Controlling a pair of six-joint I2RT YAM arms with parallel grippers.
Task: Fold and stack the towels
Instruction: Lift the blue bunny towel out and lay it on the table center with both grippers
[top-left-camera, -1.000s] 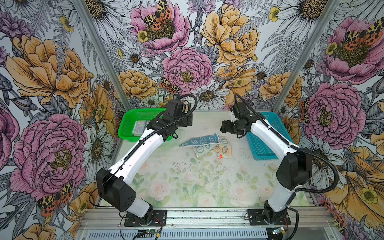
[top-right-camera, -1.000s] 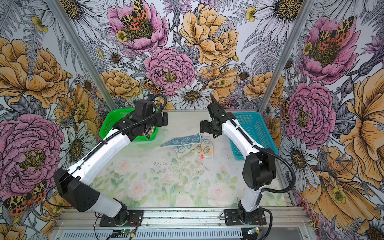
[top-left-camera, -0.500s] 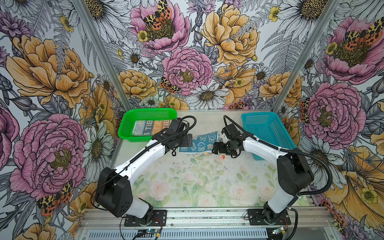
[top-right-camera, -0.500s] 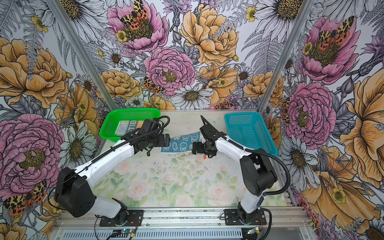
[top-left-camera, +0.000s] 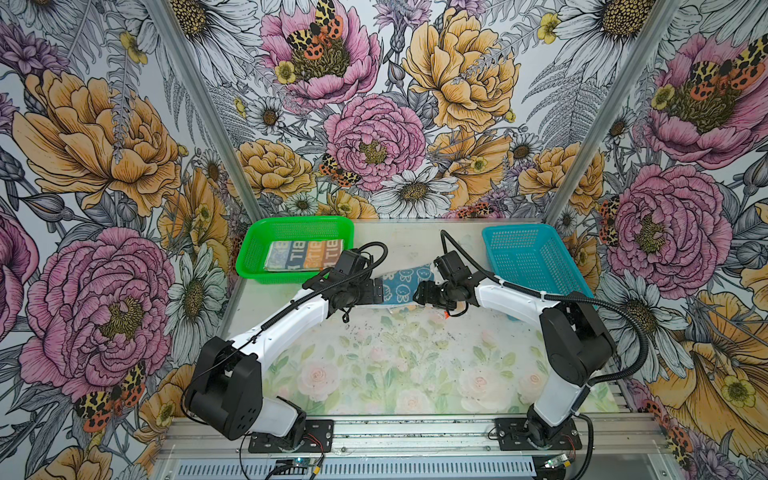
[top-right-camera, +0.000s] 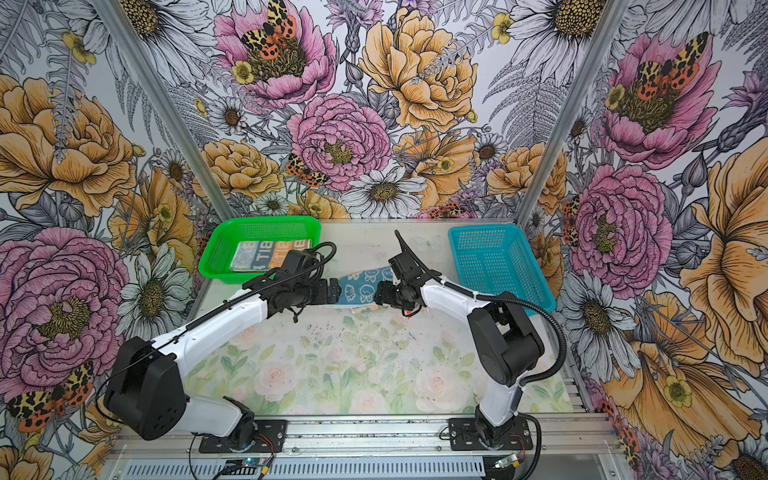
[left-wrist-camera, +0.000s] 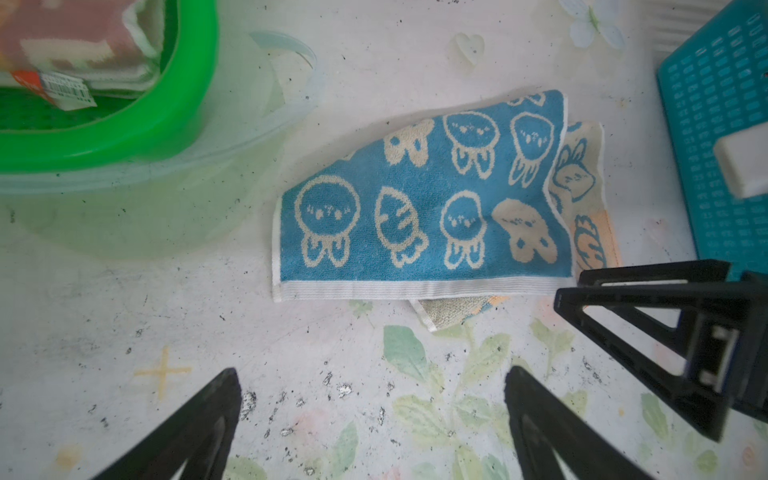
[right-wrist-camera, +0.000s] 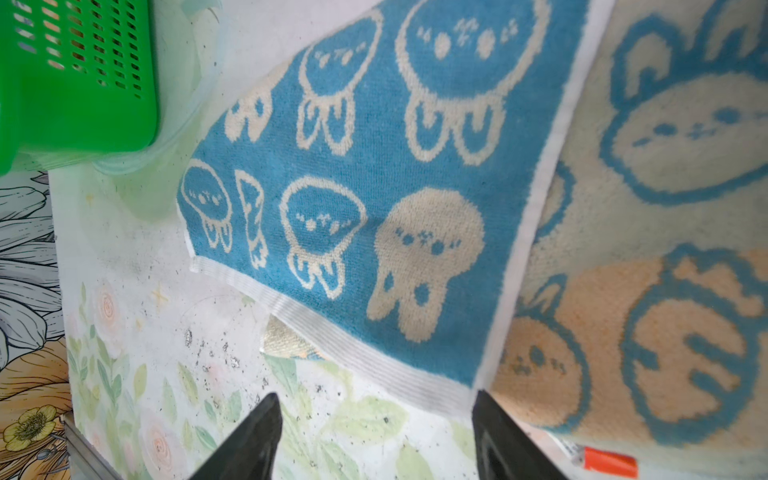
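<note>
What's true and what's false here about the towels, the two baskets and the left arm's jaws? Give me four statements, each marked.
A folded towel lies in the green basket. True.
The blue basket holds a towel. False: it is empty.
The blue towel partly covers a cream and orange towel. True.
The left jaws are shut on the blue towel. False: they stand open, clear of it.

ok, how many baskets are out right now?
2. The green basket stands back left in both top views, the blue basket back right. Nothing suggests a hidden one.
</note>
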